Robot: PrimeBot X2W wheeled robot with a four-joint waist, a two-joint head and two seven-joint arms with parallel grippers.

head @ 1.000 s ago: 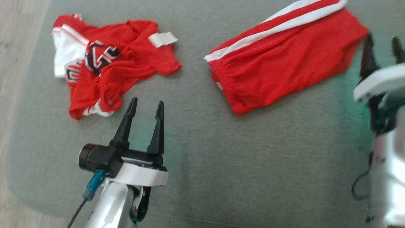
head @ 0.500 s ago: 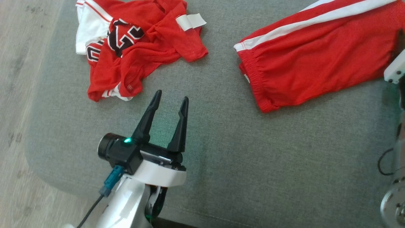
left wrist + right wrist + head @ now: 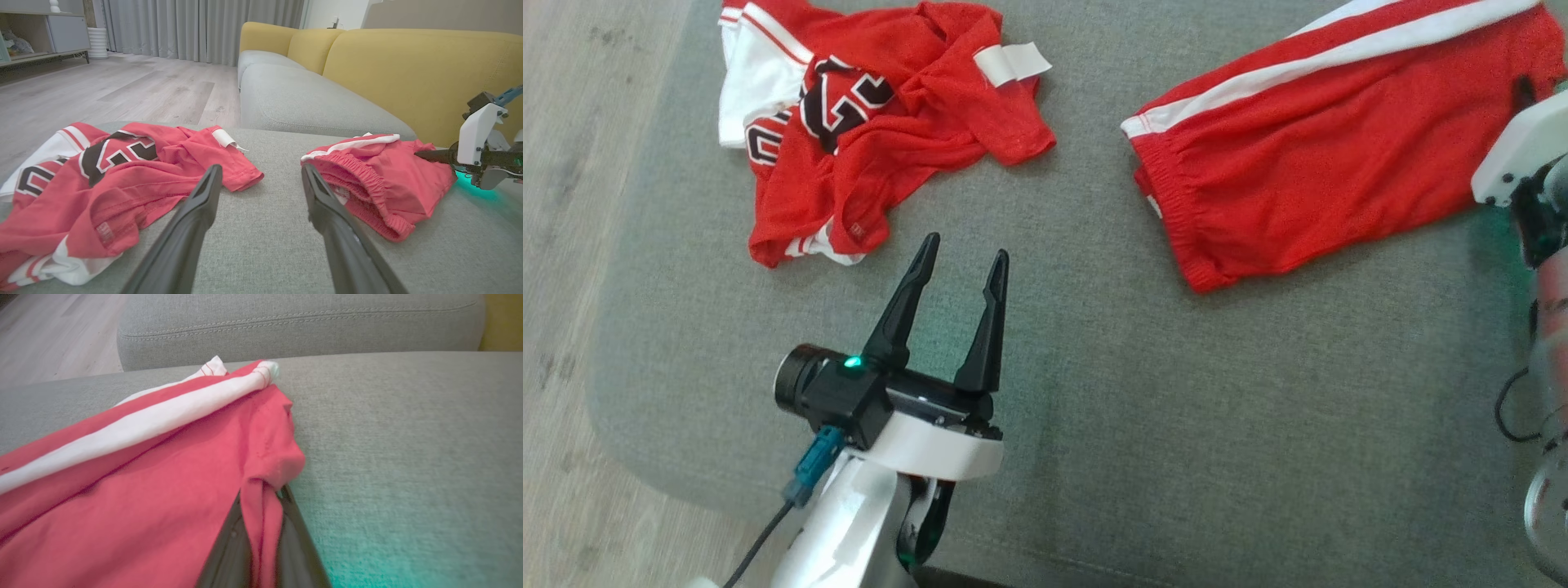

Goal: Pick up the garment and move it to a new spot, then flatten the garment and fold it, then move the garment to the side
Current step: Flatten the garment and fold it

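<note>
At the right jaws: pinched shut on a thin fold of the red mesh shorts w/ white side stripe, cloth nipped between the two dark fingers and puckered just above the tips. Stood wide apart a sec ago, just beside that same edge; closed since. Grip at the end opp. the elastic waistband, near the stripe's end. Only a small bite by the look of it, so poss. slip under load.

At the left jaws: spread wide, nothing between, same as a sec ago. Held w/ left fingers over bare cushion, aimed at the gap between the two garments, touching neither.

Shorts otherwise lying flat-ish on the grey fabric sofa cushion, toward its right side in head view, not lifted yet bar the nipped bit. Well to the left, a crumpled red-and-white jersey w/ black numerals, untouched. Beyond, a yellow sofa backrest; off the cushion's left edge, pale wood floor.

Whole-frame shift in head view over that sec: camera, not cloth.

For the task: grasp made, so pick-up prob. ready to start. Move to new spot, flatten, fold and set aside all still to do. Next, likely: lift slow, watch for slip at the pinch, bring left jaws in for a second hold before spreading.
</note>
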